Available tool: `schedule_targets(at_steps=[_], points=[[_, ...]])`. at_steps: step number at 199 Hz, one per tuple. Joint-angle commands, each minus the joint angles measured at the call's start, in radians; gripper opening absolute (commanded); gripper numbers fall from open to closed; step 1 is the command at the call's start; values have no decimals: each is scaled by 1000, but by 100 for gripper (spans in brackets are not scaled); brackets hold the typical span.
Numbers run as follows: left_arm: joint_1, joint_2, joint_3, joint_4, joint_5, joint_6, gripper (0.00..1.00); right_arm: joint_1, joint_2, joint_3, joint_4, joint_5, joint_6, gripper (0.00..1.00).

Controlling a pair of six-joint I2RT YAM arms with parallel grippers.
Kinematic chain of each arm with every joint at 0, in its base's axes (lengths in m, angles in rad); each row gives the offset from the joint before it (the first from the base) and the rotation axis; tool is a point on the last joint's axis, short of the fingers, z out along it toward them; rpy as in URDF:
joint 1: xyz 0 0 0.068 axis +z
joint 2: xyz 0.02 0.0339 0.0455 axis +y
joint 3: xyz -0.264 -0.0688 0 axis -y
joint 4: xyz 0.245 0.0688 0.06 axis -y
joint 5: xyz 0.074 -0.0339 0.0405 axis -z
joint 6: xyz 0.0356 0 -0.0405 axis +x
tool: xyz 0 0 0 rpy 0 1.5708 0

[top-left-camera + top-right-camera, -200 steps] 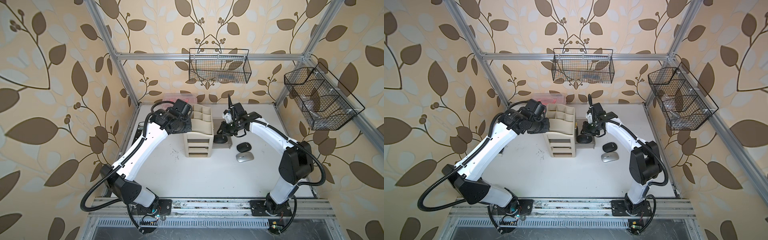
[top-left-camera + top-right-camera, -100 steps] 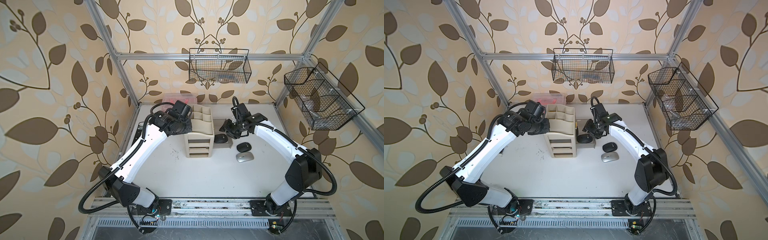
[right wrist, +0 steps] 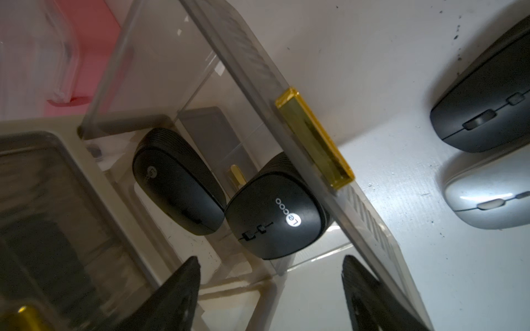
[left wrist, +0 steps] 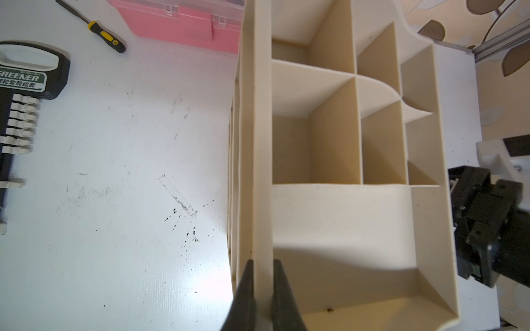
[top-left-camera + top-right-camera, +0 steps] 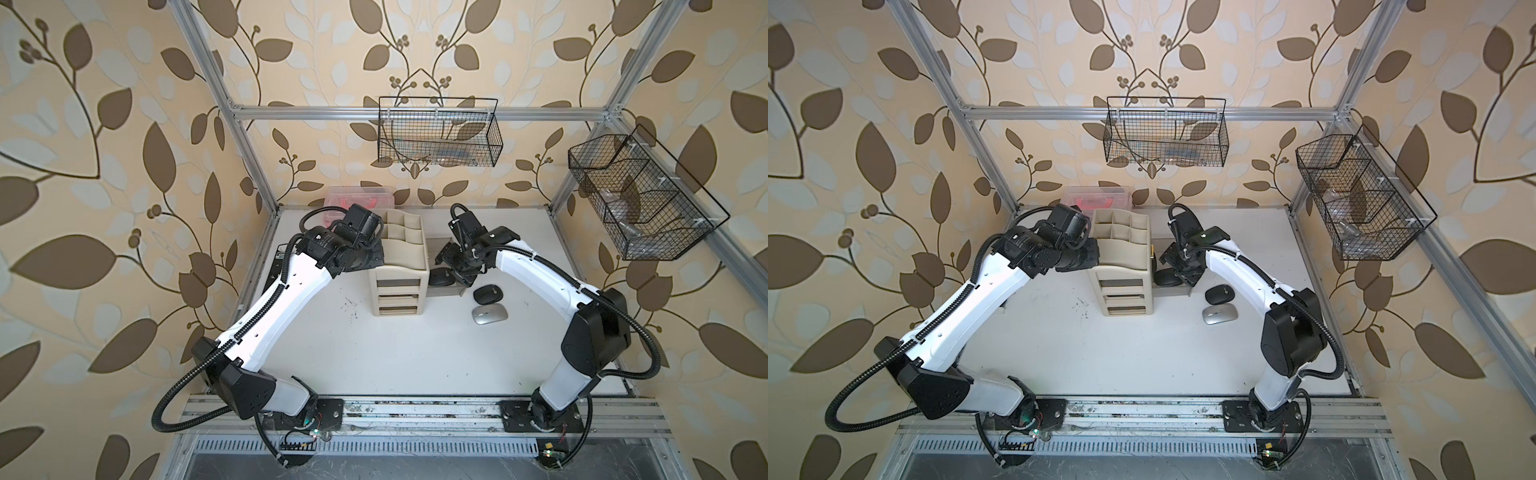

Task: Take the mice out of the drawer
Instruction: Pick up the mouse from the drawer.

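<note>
A: Up front on the table (image 5: 374, 353), which mice lie out?
B: Silver mouse (image 5: 490, 314), then a black mouse (image 5: 488, 294) just behind, beside the pulled-out drawer (image 3: 258, 71).
A: Inside?
B: Lecoo mouse (image 3: 275, 212) and an inner mouse (image 3: 177, 183), side by side; right gripper (image 3: 269, 266) hangs above, fingers spread, empty. Farther back, left gripper (image 4: 262, 263) pinches the organizer (image 4: 262, 143) wall.

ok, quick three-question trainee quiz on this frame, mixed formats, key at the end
1. How many items lie in the open drawer, going by the right wrist view?
2. True or false: the left gripper is shut on the organizer wall.
3. Already out on the table are: A: two black. B: one black, one silver. C: two silver.
Key: 1. Two mice, both black. 2. True. 3. B: black mouse, silver mouse.
</note>
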Motion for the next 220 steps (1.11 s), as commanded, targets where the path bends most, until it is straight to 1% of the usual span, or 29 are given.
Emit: schedule_targets(at_steps=[1, 40, 90, 137, 171, 220], points=[[-13, -49, 1, 52, -43, -9, 0, 5, 33, 25, -54, 42, 67, 80], [-12, -50, -2, 62, -32, -6, 0, 8, 82, 56, -69, 38, 83, 83], [-12, -54, -7, 67, -31, -5, 0, 8, 141, 119, -83, 48, 86, 84], [-12, -56, -14, 71, -34, -5, 0, 7, 193, 212, -118, 58, 65, 78], [-12, -63, -16, 71, -49, -3, 0, 8, 177, 242, -156, 64, 49, 78], [-13, -61, -23, 73, -59, -3, 0, 4, 165, 225, -194, 54, 40, 82]])
